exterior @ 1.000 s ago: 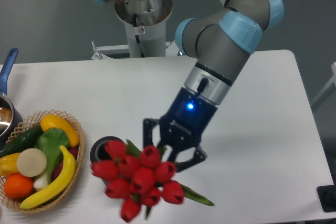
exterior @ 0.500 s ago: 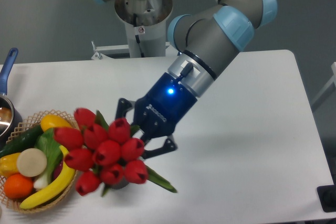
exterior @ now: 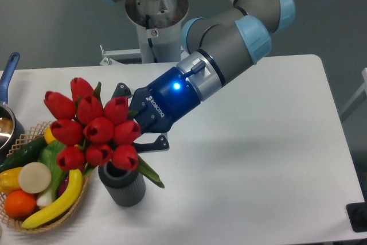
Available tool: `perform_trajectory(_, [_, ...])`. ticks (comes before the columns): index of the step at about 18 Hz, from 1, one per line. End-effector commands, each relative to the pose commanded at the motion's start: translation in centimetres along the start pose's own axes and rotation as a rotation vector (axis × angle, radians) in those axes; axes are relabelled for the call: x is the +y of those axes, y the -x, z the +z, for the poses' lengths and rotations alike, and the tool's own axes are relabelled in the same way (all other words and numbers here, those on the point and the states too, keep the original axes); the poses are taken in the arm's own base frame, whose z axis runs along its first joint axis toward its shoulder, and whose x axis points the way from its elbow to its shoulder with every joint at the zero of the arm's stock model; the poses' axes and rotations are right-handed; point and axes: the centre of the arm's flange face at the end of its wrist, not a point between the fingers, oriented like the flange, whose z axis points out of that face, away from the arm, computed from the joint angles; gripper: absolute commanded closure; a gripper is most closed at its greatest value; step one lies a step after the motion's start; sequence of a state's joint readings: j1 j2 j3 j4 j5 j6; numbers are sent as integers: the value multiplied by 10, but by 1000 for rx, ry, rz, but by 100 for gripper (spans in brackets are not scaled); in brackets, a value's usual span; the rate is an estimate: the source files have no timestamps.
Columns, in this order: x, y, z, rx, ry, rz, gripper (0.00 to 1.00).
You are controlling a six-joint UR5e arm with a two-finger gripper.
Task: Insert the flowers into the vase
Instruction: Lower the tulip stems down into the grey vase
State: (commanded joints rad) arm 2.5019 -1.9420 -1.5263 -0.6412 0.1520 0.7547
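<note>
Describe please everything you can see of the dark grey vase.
The vase is a short dark grey cylinder with a ribbed outer wall, standing upright on the white table, just right of the wicker basket. Its mouth is mostly hidden by the flowers, red tulips held above it by the gripper. A green leaf hangs at its rim; whether stems are inside cannot be seen.

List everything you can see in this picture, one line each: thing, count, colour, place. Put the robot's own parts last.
flowers: one bunch, red with green leaves, over the vase, held by the tool
vase: one, dark grey, front left, beside the basket
basket: one, wicker, left edge, holding mixed fruit and vegetables
pot: one, metal with blue handle, far left
table: one, white
arm: one, grey and blue
tool: one, dark blue, at the stems
</note>
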Motion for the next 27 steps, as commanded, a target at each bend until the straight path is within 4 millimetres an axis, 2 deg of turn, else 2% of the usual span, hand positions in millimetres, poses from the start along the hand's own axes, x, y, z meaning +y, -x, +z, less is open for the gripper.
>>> perform_trajectory(2, [-2, 2, -5, 8, -18, 10, 85])
perform_trajectory(6, [14, 8, 0, 15, -14, 53, 82])
perform_trajectory(12, [40, 3, 4, 23, -9, 58, 81])
perform_trajectory(19, [52, 5, 8, 25, 0, 64, 79])
perform_trajectory(23, [74, 10, 13, 27, 12, 73, 77])
perform_trajectory(24, [82, 9, 14, 30, 14, 84, 73])
perform_trajectory(27, [103, 3, 16, 36, 18, 74, 70])
